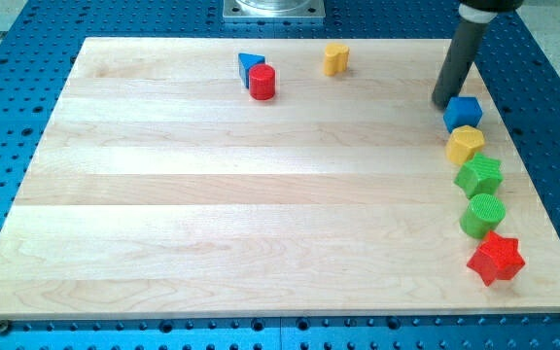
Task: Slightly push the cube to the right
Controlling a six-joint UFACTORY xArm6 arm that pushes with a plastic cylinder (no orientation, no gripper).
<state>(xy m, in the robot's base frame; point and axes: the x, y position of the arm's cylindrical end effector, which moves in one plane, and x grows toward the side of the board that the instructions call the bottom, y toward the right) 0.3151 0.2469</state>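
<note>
A blue cube (463,113) sits near the right edge of the wooden board (261,214). My tip (443,102) stands just at the cube's upper left, touching or almost touching it. The dark rod rises from there toward the view's top. Below the cube a yellow hexagonal block (465,144) touches it.
Under the yellow block a green star-like block (479,176), a green cylinder (482,215) and a red star (495,258) form a column along the right edge. At the top, a blue triangle (249,65) touches a red cylinder (262,82); a yellow block (334,58) stands further right.
</note>
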